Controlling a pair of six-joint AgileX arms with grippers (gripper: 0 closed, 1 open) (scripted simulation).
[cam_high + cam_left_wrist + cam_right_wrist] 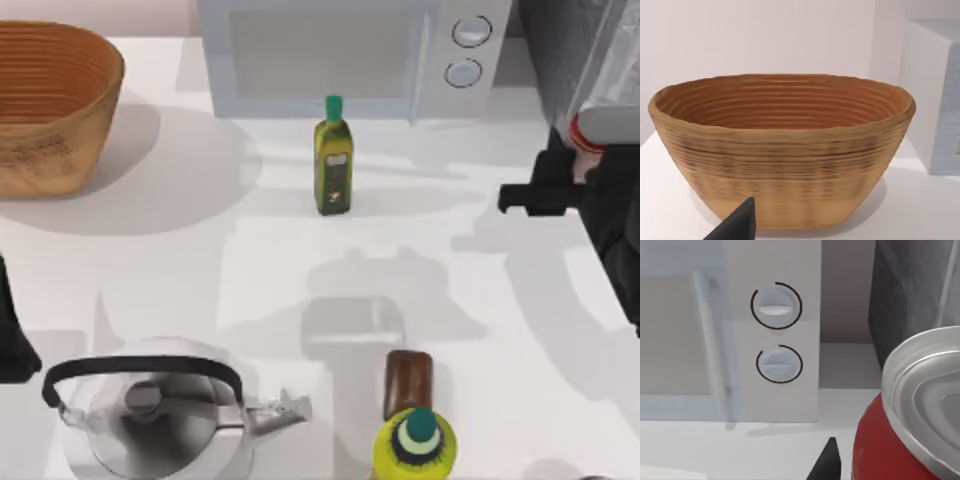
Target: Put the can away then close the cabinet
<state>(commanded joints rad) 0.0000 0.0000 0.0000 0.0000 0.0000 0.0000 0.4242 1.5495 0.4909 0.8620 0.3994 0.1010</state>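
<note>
Right gripper (575, 165) fingers are holding the can (592, 135) right beside the cabinet (580, 50); stowing and closing aren't done yet.

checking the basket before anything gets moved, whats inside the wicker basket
The basket looks empty: the left wrist view shows bare ribbed inner walls. Its floor is hidden behind the near rim, so something small and low could still lie there.
</note>
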